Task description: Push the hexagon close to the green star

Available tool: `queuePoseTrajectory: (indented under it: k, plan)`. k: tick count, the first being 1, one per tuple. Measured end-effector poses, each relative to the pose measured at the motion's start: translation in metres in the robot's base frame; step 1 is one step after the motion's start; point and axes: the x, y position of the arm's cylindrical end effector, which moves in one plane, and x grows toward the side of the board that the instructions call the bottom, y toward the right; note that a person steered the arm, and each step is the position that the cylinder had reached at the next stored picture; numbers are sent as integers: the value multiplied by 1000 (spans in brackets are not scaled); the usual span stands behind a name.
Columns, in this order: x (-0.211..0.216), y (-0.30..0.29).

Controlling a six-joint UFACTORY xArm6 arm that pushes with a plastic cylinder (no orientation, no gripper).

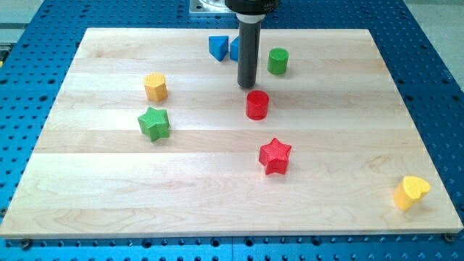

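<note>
Rod tip over a wooden board, no claw fitted.
Your tip [247, 85] sits just behind the red cylinder [257, 104]; yellow hexagon [155, 86] lies far left, near the green star [154, 122]. Sweeping carelessly could knock the star away.

Board [87, 217] inventory, taken from my tip [247, 85]:
- red cylinder [257, 104], just beside, 5 o'clock
- red star [275, 156], farther, 5 o'clock
- green cylinder [278, 61], 2 o'clock
- blue block [218, 48], 11 o'clock, with what may be a second behind my rod
- yellow hexagon [155, 87], 9 o'clock
- green star [154, 123], near, at the hexagon's 6
- yellow heart [411, 192], far corner, 4 o'clock
</note>
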Motion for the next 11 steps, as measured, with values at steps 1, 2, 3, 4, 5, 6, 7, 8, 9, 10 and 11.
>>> queuePoseTrajectory:
  k: [1, 2, 3, 4, 5, 6, 7, 8, 9, 10, 11]
  plan:
    - [-2, -6]
    - [-2, -20]
    - [-5, -32]
    - [-21, -76]
    - [-20, -146]
    - [-17, -165]
    - [-6, -176]
    - [27, -172]
    - [41, -156]
    - [53, -180]
    - [68, -125]
